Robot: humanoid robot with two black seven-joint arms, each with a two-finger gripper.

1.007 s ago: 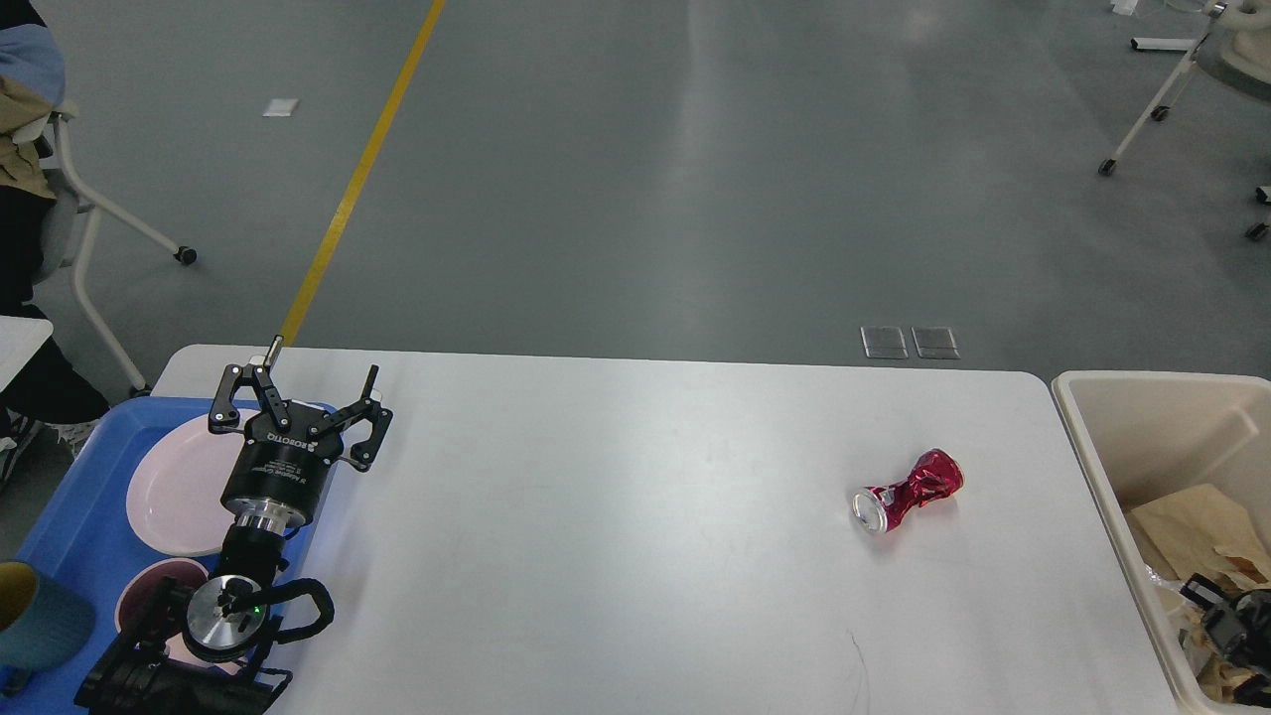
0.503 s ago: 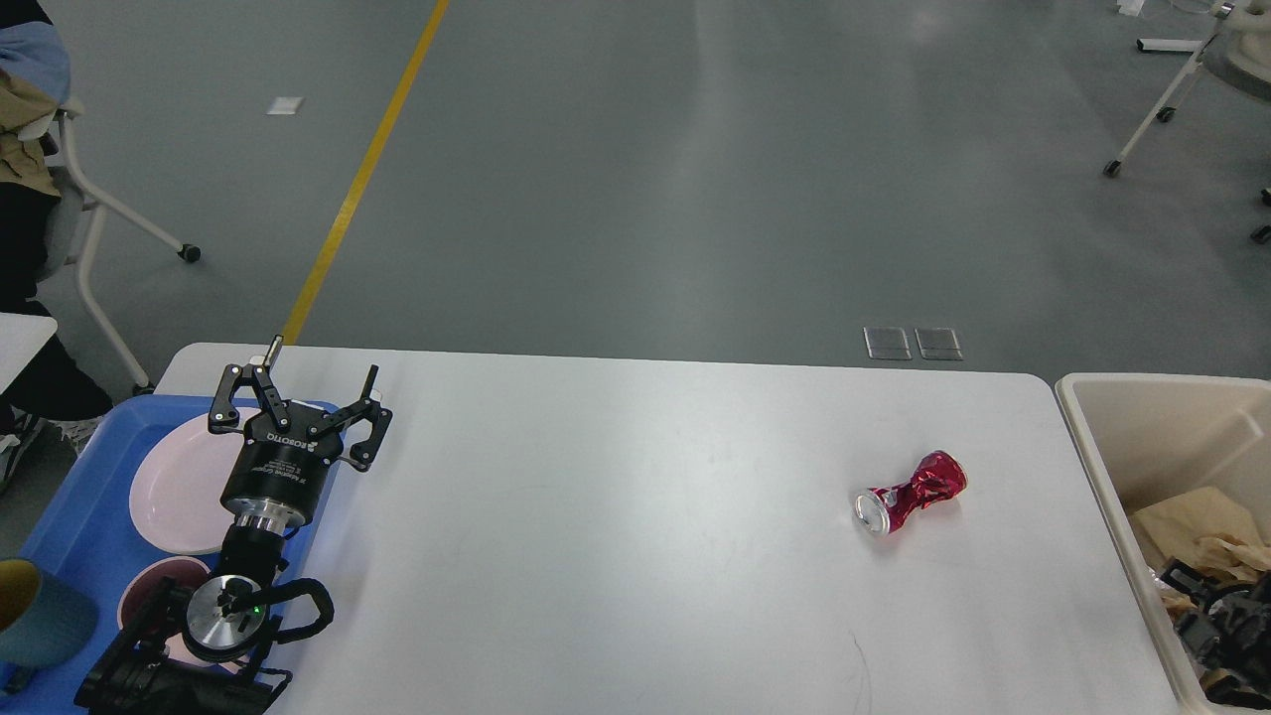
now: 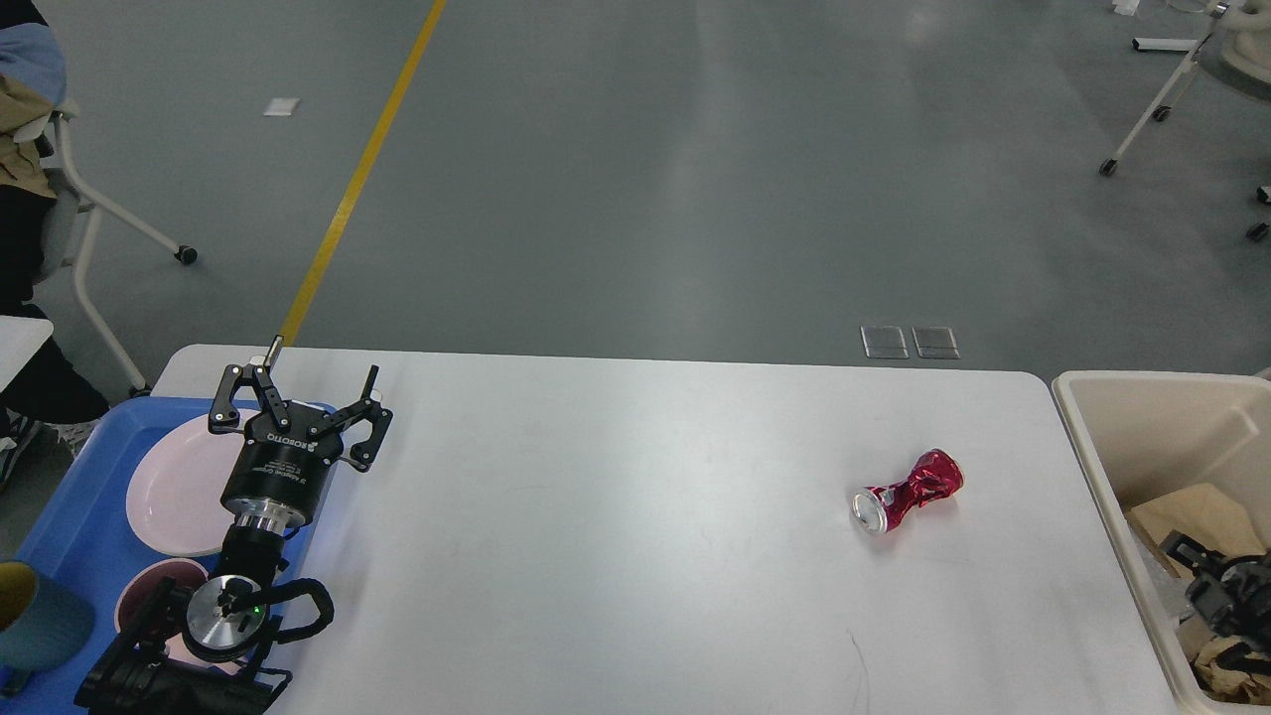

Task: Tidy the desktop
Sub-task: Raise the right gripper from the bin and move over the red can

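Note:
The white desktop [image 3: 635,556] fills the lower view. A crushed red can [image 3: 909,492] lies on its side on the right part of it, apart from both grippers. My left gripper [image 3: 303,389] stands open and empty over the desktop's left edge, next to the blue tray [image 3: 70,497]. My right gripper [image 3: 1219,599] shows as a small dark shape inside the beige bin [image 3: 1092,437] at the right, over crumpled brown paper [image 3: 1187,511]. Its fingers cannot be told apart.
The blue tray holds a pink plate [image 3: 174,492], a pink bowl [image 3: 149,586] and a teal cup [image 3: 35,626]. A chair [image 3: 89,228] stands on the floor at the far left, and another wheeled frame [image 3: 1157,99] at the far right.
My right gripper has shifted a little inside the bin, now slightly higher. The left arm and the can have not moved.

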